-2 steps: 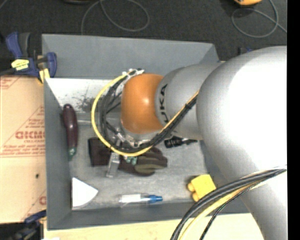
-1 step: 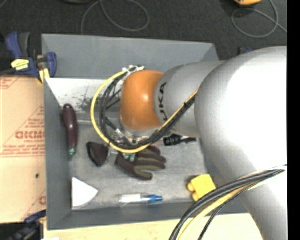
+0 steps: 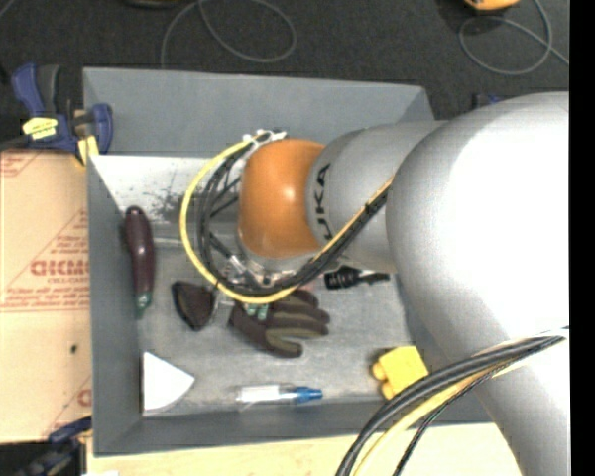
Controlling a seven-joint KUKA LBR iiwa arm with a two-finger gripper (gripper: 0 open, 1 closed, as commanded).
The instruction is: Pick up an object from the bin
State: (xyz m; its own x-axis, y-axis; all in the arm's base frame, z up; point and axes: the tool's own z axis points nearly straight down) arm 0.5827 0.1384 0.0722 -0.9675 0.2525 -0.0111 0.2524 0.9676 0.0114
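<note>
Hanging over: dark brown glove (image 3: 284, 327), middle of the bin, just on the near side of the gripper (image 3: 258, 294)
Glove's long axis: left to right
Grip: cannot tell; the wrist hides it

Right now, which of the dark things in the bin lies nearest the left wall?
The long dark purple eggplant, lying alone along the left wall. The brown glove and the dark brown scrap lie further right.

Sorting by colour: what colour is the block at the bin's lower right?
Yellow. The block shows best in the camera view.
</note>
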